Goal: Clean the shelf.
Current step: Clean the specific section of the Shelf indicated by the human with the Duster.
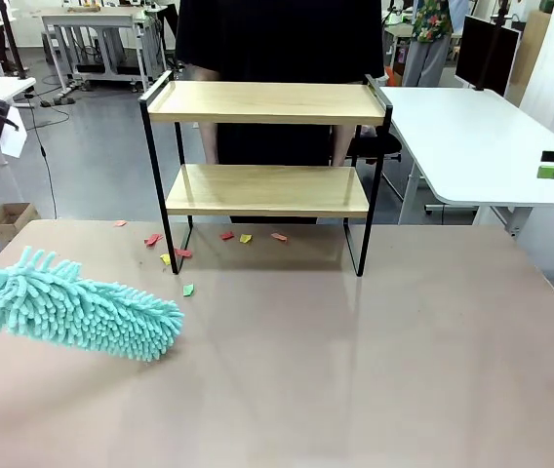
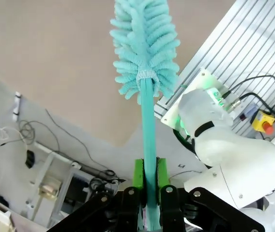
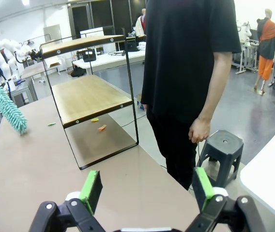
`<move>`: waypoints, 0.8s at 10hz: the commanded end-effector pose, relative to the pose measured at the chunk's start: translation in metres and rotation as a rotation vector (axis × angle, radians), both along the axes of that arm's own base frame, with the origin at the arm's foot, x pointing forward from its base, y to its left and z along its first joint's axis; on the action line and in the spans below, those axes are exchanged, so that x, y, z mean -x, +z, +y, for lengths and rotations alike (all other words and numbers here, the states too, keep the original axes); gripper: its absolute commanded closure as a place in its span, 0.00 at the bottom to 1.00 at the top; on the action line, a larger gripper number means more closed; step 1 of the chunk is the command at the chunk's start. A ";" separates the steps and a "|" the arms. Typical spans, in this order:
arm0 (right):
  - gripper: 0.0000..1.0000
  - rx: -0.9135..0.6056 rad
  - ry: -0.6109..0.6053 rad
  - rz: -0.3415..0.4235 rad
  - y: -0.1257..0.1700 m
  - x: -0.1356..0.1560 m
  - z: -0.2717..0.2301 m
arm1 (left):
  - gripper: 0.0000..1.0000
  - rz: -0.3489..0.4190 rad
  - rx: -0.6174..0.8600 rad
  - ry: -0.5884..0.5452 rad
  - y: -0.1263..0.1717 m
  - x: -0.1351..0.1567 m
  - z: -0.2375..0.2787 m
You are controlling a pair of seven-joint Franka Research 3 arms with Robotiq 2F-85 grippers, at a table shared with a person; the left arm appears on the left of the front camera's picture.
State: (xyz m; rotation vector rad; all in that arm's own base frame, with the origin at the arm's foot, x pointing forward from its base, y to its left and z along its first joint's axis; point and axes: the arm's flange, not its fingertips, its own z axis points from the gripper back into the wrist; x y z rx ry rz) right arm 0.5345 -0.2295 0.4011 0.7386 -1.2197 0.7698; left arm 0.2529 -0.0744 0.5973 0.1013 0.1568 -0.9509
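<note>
Nearest you, the teal duster sits low at the near left of the shelf, well clear of its legs; you can't tell whether the fluffy head touches the table. Your left gripper has its green pads clamped on the duster's handle. Now the shelf: it stands on the table's far side. Coloured scraps lie under it and around its front left leg. Your right gripper is off the shelf's right end, jaws spread wide, holding nothing. A person stands just behind the shelf.
</note>
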 end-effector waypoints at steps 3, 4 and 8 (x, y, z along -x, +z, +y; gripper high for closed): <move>0.00 0.002 0.002 -0.006 0.003 -0.001 0.003 | 0.87 0.029 0.040 0.014 -0.002 0.002 -0.001; 0.00 0.002 0.002 -0.006 0.003 -0.001 0.003 | 0.87 0.029 0.040 0.014 -0.002 0.002 -0.001; 0.00 0.002 0.002 -0.006 0.003 -0.001 0.003 | 0.87 0.029 0.040 0.014 -0.002 0.002 -0.001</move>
